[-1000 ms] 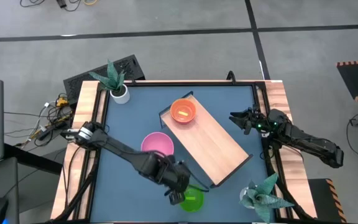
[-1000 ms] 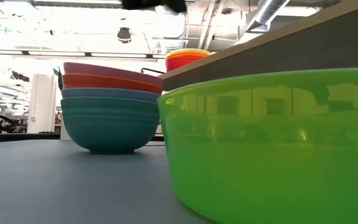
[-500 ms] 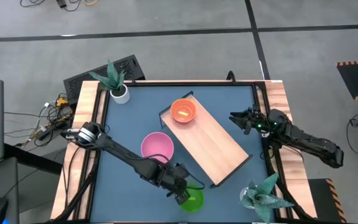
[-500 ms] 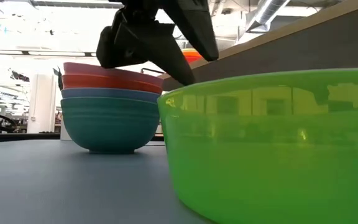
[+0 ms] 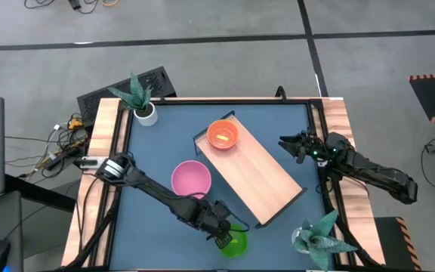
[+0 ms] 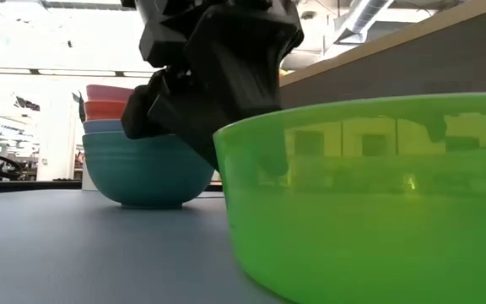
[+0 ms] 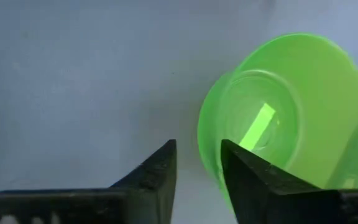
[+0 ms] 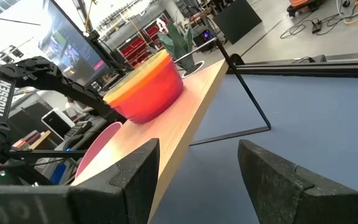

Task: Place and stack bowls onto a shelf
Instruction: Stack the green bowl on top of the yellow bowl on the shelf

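A green bowl [image 5: 236, 244] [image 6: 369, 194] [image 7: 291, 112] rests on its base on the blue tabletop near the near edge. My left gripper [image 5: 223, 236] [image 7: 199, 165] is closing at the bowl's left rim [image 7: 205, 140], one finger outside the wall and one over the inside. A stack of bowls, pink on top [image 5: 191, 179] and teal at the bottom [image 6: 146, 160], stands left of the wooden shelf [image 5: 263, 177]. A red bowl nested with a yellow-orange one [image 5: 222, 134] [image 8: 145, 87] sits on the shelf's far end. My right gripper [image 5: 287, 145] [image 8: 197, 165] waits open by the right rail. My left gripper comes at the green bowl's rim [image 7: 205, 140] from above, slanting down, its fingers on either side of the wall. Whether a finger touches the wall, I cannot tell. The bowl rests on the table.
A white plant pot [image 5: 145, 113] stands at the far left corner and another plant [image 5: 319, 236] at the near right corner. Wooden rails [image 5: 100, 174] line both sides. Bare shelf board lies between the red bowl and the shelf's near end.
My left gripper has come down toward the green bowl and a little toward the near edge, ending at the bowl's left rim. The bowl has stayed in place.
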Robot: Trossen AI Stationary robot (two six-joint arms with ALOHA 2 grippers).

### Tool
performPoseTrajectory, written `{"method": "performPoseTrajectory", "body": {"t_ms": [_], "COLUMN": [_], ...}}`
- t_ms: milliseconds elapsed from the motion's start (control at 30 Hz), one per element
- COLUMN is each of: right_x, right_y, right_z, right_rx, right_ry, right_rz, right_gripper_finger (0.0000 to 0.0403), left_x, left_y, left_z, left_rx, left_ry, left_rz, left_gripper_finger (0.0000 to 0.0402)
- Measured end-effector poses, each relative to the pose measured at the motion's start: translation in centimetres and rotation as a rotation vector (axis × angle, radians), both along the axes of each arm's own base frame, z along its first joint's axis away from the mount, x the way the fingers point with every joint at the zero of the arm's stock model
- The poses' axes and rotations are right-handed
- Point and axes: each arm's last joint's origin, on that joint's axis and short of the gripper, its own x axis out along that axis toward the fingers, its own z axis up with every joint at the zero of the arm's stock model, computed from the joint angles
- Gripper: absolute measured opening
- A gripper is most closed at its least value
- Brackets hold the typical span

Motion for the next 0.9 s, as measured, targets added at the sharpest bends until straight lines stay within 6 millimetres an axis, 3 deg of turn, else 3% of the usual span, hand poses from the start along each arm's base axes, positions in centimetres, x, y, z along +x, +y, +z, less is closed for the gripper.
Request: {"method": "performPoseTrajectory", "body": {"t_ms": [200,567,733,900], "right_x": [0.0,0.0,0.0,0.0], "right_y": [0.0,0.0,0.0,0.0], "right_z": [0.0,0.0,0.0,0.0], "right_rx": [0.000,0.000,0.000,0.000], "right_ry": [0.000,0.000,0.000,0.001], "right_rz": [0.000,0.000,0.000,0.000], "right_gripper_finger": [0.0245,0.0245,0.0245,0.0245], "left_x": [0.0,0.3,1.3,2.3], "left_y": [0.0,0.4,0.1,-0.2], "left_z": [0.0,0.5,2.9,6.8], "left_rx": [-0.004,-0.067,-0.103,-0.142], "left_ry": [0.002,0.001,-0.062,-0.114], "left_rz": [0.000,0.090,0.115,0.056], "left_gripper_finger": [0.0009,0.0000,0.0000,0.0000]}}
